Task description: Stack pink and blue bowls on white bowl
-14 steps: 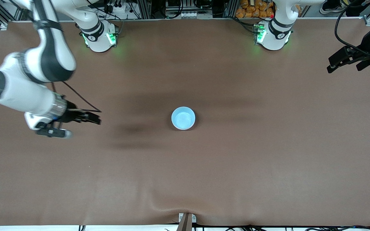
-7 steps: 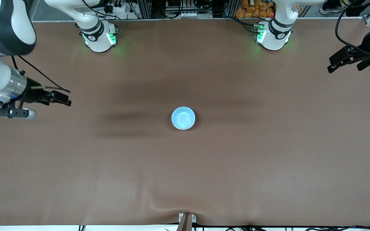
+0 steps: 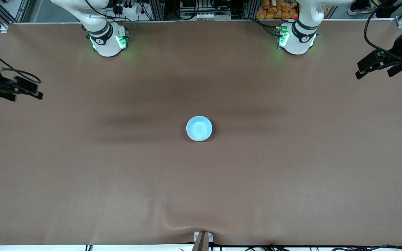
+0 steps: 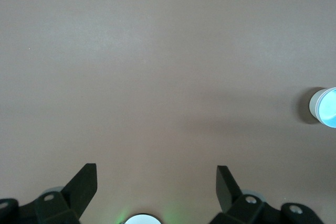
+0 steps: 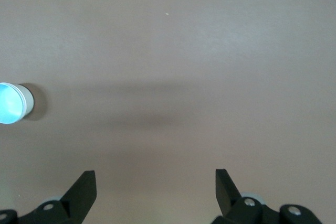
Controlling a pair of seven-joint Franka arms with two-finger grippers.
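Right gripper [image 3: 30, 90]: fingers apart, empty, over the table's [image 3: 291, 181] edge at the right arm's end.
Blue bowl [image 3: 199, 128]: mid-table, well apart from both grippers, white wall beneath its rim.
Left gripper [image 3: 370, 68]: fingers apart, empty, waits over the left arm's end.

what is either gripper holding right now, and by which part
Nothing is held. The left gripper and right gripper are both open and empty over bare table; the blue bowl sits untouched mid-table.
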